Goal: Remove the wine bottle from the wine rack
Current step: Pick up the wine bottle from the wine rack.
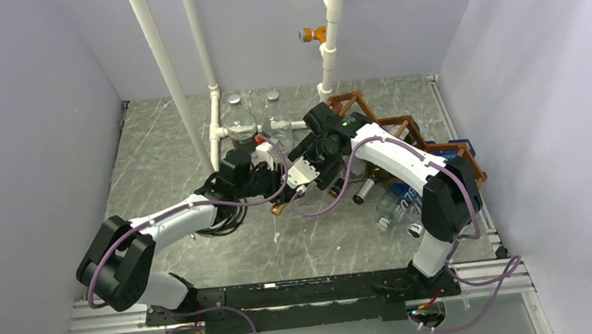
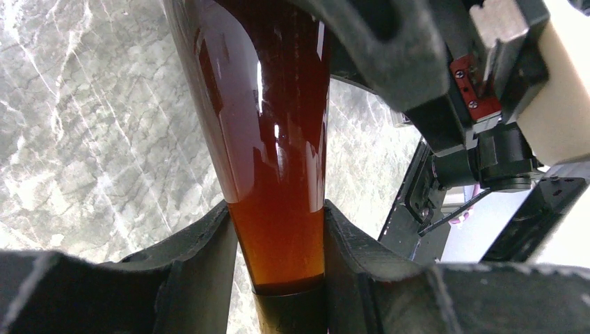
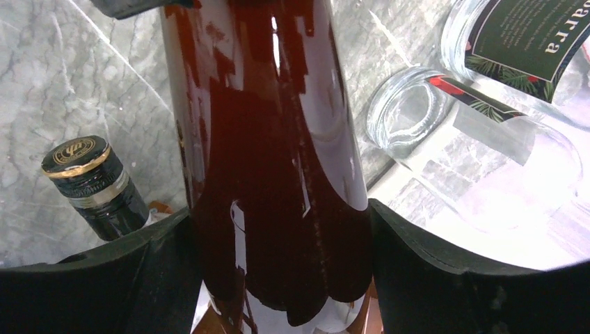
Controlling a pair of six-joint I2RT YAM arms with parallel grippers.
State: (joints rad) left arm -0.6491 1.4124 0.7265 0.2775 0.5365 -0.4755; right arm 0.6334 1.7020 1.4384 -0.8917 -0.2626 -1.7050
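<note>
The wine bottle [image 2: 271, 125] is amber-brown glass with a gold foil neck. My left gripper [image 2: 278, 223] is shut on its narrowing neck. My right gripper [image 3: 278, 229] is shut on its dark, wider body [image 3: 278, 104]. In the top view both grippers meet over the middle of the table, the left [image 1: 274, 187] beside the right [image 1: 319, 177], and they hide most of the bottle. A gold end [image 1: 279, 210] pokes out below them. The reddish-brown wine rack [image 1: 403, 129] stands just right of the grippers, partly behind my right arm.
Two clear bottles [image 1: 239, 123] stand at the back by the white pipes [image 1: 167, 73]. More bottles [image 1: 397, 206] lie in the rack's lower cells. A dark foil-capped bottle [image 3: 87, 174] and clear glass bottles [image 3: 473, 160] lie close to my right gripper.
</note>
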